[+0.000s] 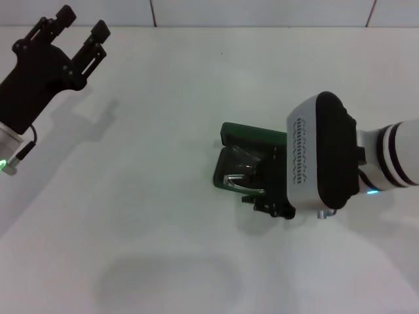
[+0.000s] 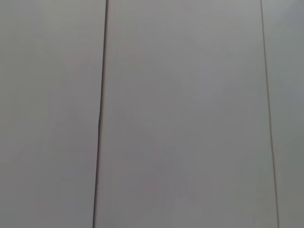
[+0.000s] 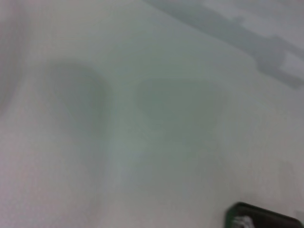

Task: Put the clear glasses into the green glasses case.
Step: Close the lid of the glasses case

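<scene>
Head view, upper left: black left gripper (image 1: 82, 29) raised off the white table (image 1: 163, 163), jaws apart, holding nothing. Centre-right: dark green hard clamshell glasses case (image 1: 243, 135) open, transparent plastic clear glasses (image 1: 239, 171) lying inside. Right gripper (image 1: 265, 196) directly over them; its jaw state cannot be told. Right wrist view catches only a case corner (image 3: 259, 216), lower right.

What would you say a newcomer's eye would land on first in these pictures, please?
Probably the right arm's bulky white and black wrist, right of the table's centre, with the right gripper down over the open green glasses case. The clear glasses lie in the case beside the gripper. Next, the left gripper raised at the far left corner, fingers spread, away from the work.
</scene>
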{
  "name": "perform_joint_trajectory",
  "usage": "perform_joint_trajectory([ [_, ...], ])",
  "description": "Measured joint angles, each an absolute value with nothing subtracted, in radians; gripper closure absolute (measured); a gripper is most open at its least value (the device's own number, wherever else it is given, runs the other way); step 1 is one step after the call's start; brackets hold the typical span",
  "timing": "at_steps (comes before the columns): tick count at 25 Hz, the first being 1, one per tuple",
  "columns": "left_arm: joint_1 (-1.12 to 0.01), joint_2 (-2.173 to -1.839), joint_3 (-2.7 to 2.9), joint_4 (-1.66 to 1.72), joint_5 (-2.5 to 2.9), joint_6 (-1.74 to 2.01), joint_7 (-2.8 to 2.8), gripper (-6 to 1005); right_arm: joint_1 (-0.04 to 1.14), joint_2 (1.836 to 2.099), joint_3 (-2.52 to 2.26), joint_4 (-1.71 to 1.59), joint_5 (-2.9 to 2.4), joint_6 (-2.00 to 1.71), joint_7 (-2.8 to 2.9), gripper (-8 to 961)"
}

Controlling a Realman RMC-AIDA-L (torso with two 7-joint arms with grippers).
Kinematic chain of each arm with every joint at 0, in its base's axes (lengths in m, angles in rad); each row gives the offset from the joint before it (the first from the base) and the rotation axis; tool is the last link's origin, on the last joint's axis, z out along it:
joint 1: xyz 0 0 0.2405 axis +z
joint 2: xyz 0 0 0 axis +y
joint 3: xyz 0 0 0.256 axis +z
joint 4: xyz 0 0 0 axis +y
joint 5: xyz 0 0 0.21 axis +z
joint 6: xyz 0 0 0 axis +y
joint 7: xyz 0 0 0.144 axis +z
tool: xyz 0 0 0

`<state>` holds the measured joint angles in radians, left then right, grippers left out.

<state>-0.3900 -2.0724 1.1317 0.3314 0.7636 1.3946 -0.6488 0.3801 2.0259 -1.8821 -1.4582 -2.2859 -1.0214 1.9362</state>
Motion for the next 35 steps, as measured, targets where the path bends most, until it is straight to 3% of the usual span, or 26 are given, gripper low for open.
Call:
perform_joint_trajectory([
  [26,-0.387,-2.083,1.127,0.330,0.764,1.394,-0.649,360,0.346,2.018,-1.865,-1.517,-2.266,-1.084,1.906,648],
  [35,-0.349,-2.093,1.127,0.295,0.658,1.496,-0.616,360,0.242,2.018,-1.514,-1.397,-1.704,-1.324,1.484,647],
])
